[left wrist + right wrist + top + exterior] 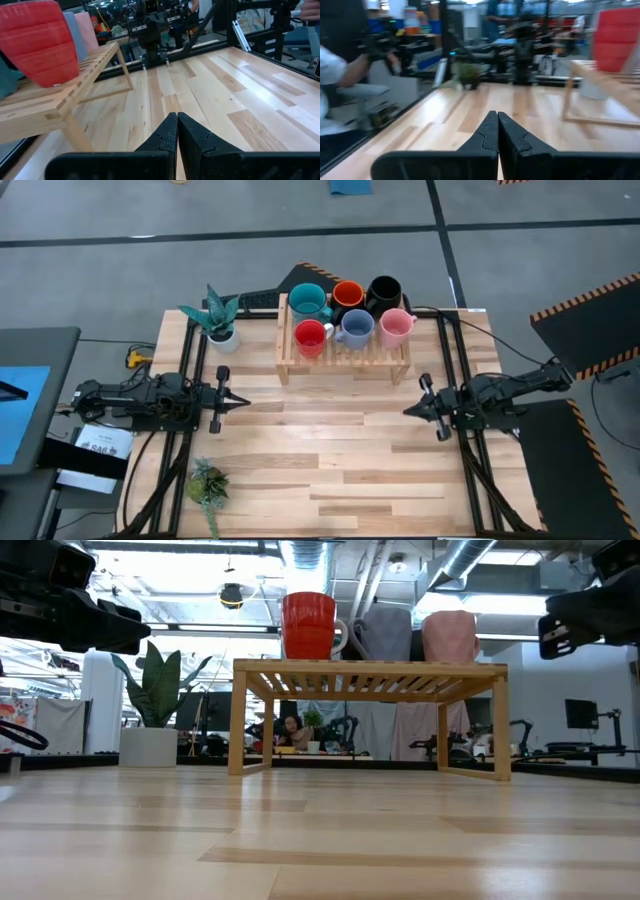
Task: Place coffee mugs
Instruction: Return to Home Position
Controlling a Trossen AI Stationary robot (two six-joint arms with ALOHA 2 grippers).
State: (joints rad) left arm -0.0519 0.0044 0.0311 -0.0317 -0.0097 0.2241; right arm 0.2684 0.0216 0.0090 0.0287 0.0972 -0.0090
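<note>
Currently the wooden shelf [350, 360] at the far edge of the desk [330, 460] carries two rows of three. Rear row: teal mug [307, 301], orange mug [347, 294], black mug [384, 293]. Front row: red mug [310, 336], pale blue mug [355, 328], pink mug [396, 327].

The left end effector [243, 402] hovers at the desk's left side, clenched and grasping nothing, pointing toward the centre. The right end effector [407, 410] hovers at the right side, likewise clenched and empty, facing the left one. Both are well apart from the shelf.

One potted plant [218, 315] stands just beside the shelf's left end. A second plant [208, 483] sits near the front left corner.
</note>
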